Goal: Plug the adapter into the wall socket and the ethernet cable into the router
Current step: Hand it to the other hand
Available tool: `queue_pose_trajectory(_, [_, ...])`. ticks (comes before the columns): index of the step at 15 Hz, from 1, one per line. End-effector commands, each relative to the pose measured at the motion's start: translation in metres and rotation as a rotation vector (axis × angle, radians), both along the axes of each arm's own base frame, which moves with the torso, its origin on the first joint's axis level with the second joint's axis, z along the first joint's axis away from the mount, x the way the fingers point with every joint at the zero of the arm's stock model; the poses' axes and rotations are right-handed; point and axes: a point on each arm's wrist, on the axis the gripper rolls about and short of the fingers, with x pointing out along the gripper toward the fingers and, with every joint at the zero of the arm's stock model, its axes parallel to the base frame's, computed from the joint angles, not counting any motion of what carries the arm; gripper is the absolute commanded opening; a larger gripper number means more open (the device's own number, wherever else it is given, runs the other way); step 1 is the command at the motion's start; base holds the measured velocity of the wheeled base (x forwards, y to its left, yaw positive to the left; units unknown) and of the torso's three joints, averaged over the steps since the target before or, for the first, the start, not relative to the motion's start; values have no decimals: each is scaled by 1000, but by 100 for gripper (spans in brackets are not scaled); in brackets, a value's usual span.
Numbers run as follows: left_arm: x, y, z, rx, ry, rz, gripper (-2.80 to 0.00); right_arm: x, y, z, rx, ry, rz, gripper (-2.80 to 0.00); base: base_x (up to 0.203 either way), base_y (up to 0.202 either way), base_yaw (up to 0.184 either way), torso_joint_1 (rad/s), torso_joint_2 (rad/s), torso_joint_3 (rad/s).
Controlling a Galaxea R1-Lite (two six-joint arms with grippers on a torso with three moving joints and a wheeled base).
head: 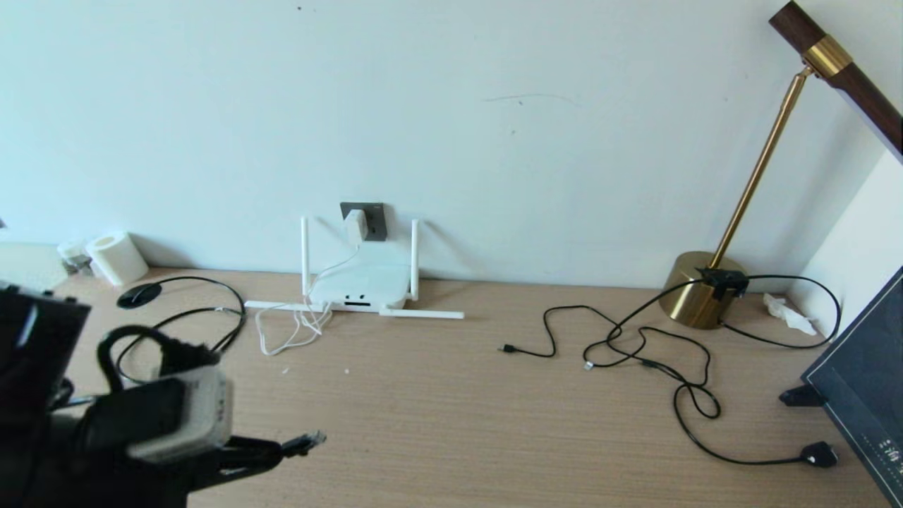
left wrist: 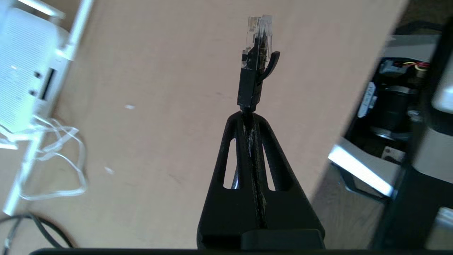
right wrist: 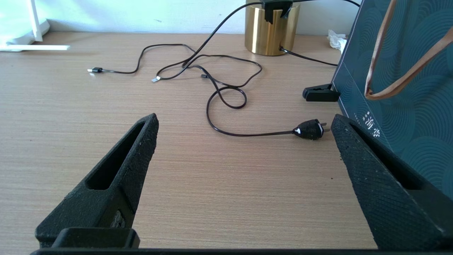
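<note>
Left wrist view: left gripper (left wrist: 249,117) pinches ethernet cable (left wrist: 252,76) behind its boot, well short of router (left wrist: 24,71). Risk: plug pivots, misses port. Right gripper (right wrist: 244,124) spread, idle.

Matt wood-grain desk (head: 451,409), prob. laminate

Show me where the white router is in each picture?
Head view: router at the desk's back, against the wall, below the wall socket.
Left wrist view: router at the picture's edge.
Right wrist view: only a corner and antenna show.
Shared landmark: the flat-lying antenna.
</note>
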Motion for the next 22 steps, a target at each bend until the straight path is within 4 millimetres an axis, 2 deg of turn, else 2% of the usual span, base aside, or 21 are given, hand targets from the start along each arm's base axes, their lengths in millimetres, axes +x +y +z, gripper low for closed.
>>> queue_pose_trajectory(1, [-36, 10, -12, -13, -71, 3, -280, 0, 0, 0, 0, 1, 0, 0, 0, 0, 0, 0, 0, 0])
queue_pose_trajectory(5, [-61, 16, -8, -43, -198, 19, -280, 0, 0, 0, 0, 1, 0, 0, 0, 0, 0, 0, 0, 0])
queue_pose_trajectory(7, [-68, 18, -15, -25, -149, 15, -280, 0, 0, 0, 0, 0, 0, 0, 0, 0, 0, 0, 0, 0])
queue_pose_trajectory(10, [-67, 18, -15, -14, -145, -3, -280, 0, 0, 0, 0, 1, 0, 0, 0, 0, 0, 0, 0, 0])
queue_pose_trajectory(12, [-65, 14, -6, -35, -174, -45, -280, 0, 0, 0, 0, 0, 0, 0, 0, 0, 0, 0, 0, 0])
queue_pose_trajectory(14, [-50, 10, -1, -12, -159, -29, -280, 0, 0, 0, 0, 0, 0, 0, 0, 0, 0, 0, 0, 0])
queue_pose_trajectory(17, [0, -5, -1, 27, -125, -29, -280, 0, 0, 0, 0, 0, 0, 0, 0, 0, 0, 0, 0, 0])
queue_pose_trajectory(20, [52, -18, -2, -13, -100, -73, -280, 0, 0, 0, 0, 1, 0, 0, 0, 0, 0, 0, 0, 0])
queue_pose_trajectory(21, [65, -22, 1, -28, -110, -89, -280, 0, 0, 0, -2, 2, 0, 0, 0, 0, 0, 0, 0, 0])
queue_pose_trajectory(22, [69, -25, 3, -35, -117, -108, -280, 0, 0, 0, 5, 1, 0, 0, 0, 0, 0, 0, 0, 0])
